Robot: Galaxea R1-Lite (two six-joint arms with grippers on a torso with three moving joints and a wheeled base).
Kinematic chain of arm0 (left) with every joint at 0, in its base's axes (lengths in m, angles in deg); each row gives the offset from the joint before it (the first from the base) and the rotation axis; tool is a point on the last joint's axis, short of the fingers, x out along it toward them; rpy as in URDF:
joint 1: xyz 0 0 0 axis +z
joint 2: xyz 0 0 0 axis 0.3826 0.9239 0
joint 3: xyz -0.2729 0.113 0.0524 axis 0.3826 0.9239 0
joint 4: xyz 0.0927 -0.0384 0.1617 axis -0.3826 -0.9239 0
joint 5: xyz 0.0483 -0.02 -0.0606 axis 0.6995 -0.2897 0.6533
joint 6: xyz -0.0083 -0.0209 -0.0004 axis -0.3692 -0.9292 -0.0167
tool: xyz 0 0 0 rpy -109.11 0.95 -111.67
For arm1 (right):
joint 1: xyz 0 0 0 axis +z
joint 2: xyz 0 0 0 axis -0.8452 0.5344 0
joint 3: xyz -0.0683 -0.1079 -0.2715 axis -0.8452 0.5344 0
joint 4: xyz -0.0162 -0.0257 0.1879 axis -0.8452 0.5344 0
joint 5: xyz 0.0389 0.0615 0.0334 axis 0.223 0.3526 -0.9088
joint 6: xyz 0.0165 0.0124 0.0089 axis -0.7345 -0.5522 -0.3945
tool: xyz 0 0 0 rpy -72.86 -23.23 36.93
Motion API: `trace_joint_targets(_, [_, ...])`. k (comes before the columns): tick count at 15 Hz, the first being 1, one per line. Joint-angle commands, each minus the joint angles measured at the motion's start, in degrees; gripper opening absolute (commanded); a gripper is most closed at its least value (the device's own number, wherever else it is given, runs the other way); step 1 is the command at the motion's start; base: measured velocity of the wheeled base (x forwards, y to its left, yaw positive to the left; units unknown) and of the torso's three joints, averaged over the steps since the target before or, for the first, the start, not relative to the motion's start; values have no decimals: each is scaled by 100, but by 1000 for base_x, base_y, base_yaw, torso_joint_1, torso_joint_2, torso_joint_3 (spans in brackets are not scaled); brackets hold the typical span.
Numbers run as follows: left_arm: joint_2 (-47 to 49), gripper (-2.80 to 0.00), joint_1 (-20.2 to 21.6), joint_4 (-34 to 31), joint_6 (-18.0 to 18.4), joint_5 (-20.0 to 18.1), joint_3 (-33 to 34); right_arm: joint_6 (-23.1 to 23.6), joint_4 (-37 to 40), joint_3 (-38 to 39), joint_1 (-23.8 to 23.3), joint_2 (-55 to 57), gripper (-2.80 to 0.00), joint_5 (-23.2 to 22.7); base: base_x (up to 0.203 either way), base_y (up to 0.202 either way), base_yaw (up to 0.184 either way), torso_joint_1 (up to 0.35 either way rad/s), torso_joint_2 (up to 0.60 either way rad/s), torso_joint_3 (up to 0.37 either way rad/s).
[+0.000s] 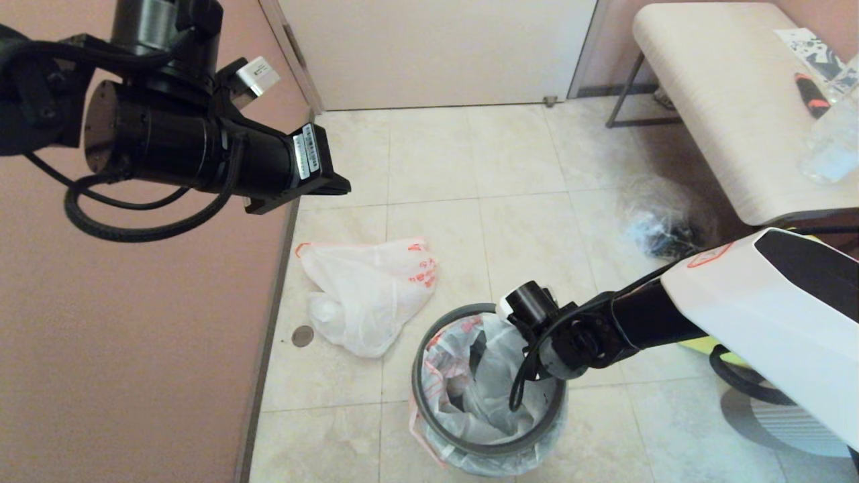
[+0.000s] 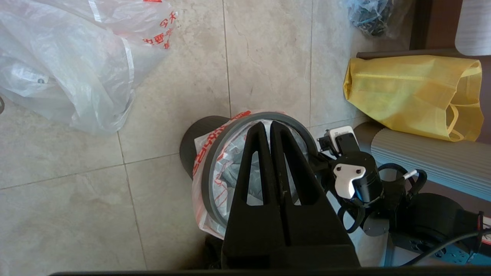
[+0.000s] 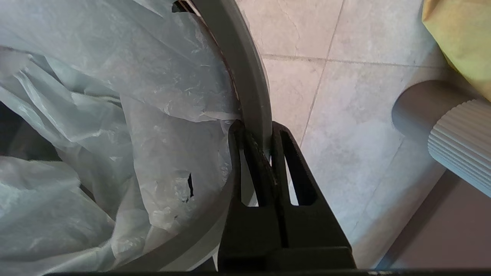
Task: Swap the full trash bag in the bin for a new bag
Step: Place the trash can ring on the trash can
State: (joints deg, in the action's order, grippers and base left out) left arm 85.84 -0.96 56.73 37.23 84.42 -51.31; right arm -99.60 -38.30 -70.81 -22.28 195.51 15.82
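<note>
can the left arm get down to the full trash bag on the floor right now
Probably yes. The left gripper hangs high, jaws shut and empty, and only bare tile lies around the full trash bag. The right gripper is busy at the bin's hoop.

A translucent white full trash bag [image 1: 366, 295] with red print and orange edging, a dark-grey bin [image 1: 488, 392] with a paler grey hoop [image 1: 429, 416], lined by a white new bag [image 1: 483, 389] marked with red lines, beige marbled floor tiles [image 1: 510, 201], a yellow tote [image 2: 414, 96].
</note>
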Motion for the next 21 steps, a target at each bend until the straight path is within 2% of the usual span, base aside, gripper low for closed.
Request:
trace_joint_targets(1, [17,-280,-1,-14,-18,1,1,-13,5,-26,18,85,-280,-2,0,0,0,0,0,0])
trace_joint_targets(14, [44,-280,-1,-14,-17,1,1,-40,-249,-351,221,402,-280,-38,0,0,0,0,0,0])
trace_joint_targets(19, [35,-280,-1,-14,-9,1,1,-434,-305,-103,317,-212,-280,4,0,0,0,0,0,0])
trace_joint_targets(21, [35,-280,-1,-14,-14,1,1,-469,-725,254,363,-475,-280,11,0,0,0,0,0,0])
